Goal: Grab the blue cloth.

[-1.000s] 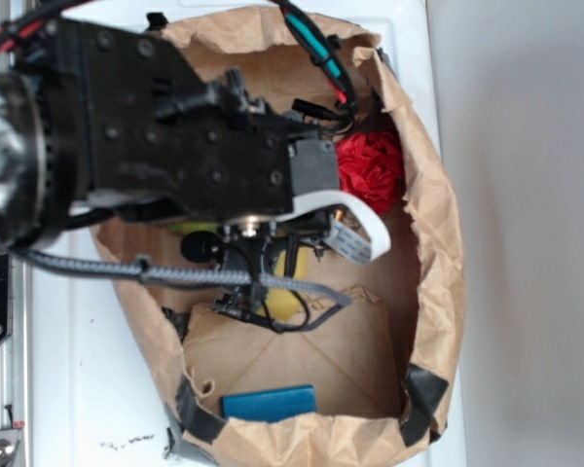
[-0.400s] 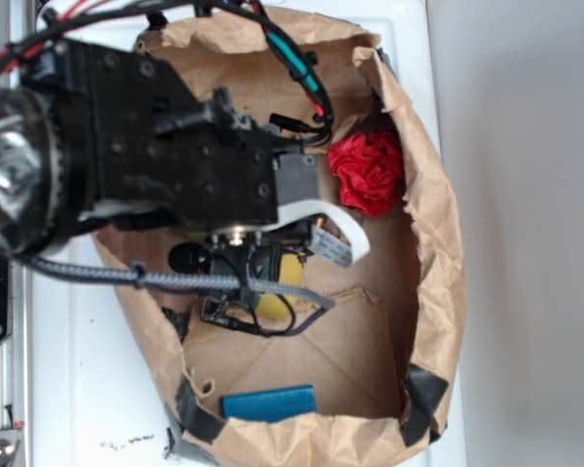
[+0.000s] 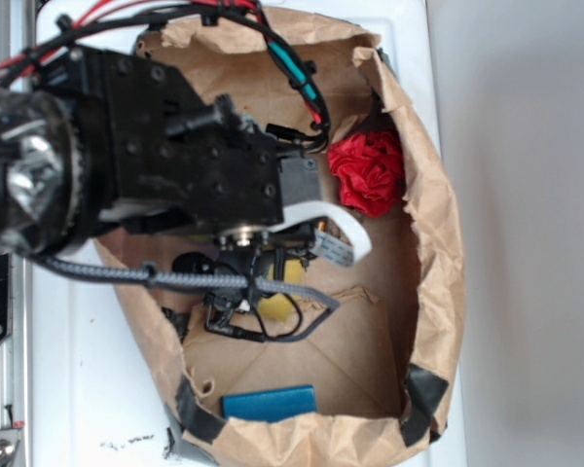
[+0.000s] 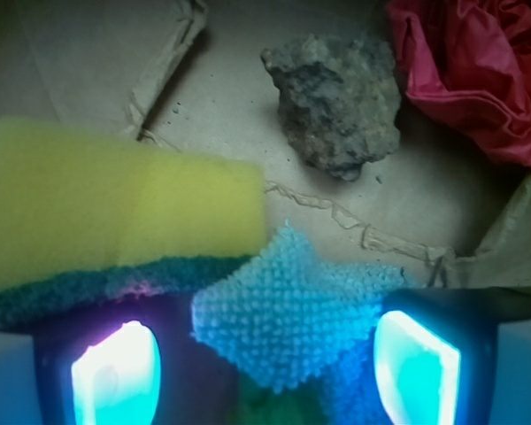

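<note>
In the wrist view the blue cloth (image 4: 288, 310), pale aqua and nubbly, lies on the brown paper floor directly between my two fingers. My gripper (image 4: 265, 367) is open, its jaws wide apart on either side of the cloth, one finger (image 4: 115, 376) at the left and one (image 4: 416, 363) at the right. The yellow sponge (image 4: 115, 208) with a dark teal underside lies just left of the cloth, touching it. In the exterior view the arm hides the cloth; my gripper (image 3: 248, 292) hangs low inside the bag over the sponge (image 3: 277, 292).
A grey rock (image 4: 336, 102) and a red crumpled object (image 4: 478, 71) (image 3: 368, 173) lie beyond the cloth. A dark blue flat block (image 3: 269, 402) lies at the bag's near end. The brown paper bag's walls (image 3: 438, 224) ring everything. Something green (image 4: 274, 407) shows under the cloth.
The arm has moved left and slightly down inside the bag, uncovering more of the red object. The gripper sits lower over the sponge.
</note>
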Controlling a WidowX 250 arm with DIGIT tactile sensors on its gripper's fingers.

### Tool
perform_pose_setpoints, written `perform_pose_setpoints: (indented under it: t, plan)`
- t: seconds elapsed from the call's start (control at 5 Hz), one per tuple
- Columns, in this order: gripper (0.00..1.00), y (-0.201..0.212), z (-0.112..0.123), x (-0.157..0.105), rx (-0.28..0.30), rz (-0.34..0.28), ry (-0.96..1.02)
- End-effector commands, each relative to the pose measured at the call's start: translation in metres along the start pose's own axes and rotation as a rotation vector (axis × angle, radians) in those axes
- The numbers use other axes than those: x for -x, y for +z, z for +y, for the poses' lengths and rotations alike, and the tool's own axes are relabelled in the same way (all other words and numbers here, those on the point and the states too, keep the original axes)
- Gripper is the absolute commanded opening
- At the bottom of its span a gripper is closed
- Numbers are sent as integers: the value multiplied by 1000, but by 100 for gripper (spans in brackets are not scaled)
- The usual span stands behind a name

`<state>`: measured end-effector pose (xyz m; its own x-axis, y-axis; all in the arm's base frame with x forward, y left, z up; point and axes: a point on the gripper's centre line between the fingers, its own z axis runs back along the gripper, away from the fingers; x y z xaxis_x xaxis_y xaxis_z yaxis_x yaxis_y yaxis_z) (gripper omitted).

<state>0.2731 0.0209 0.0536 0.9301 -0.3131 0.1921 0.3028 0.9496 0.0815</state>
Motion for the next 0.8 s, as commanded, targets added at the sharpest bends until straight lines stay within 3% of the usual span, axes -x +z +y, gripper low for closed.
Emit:
perform_pose_setpoints:
  t: [0.0,0.6]
  plan:
    - [100,8,0,-27,-27,-85,-24]
    - [100,-5,-8,-24,-51,-116,-21]
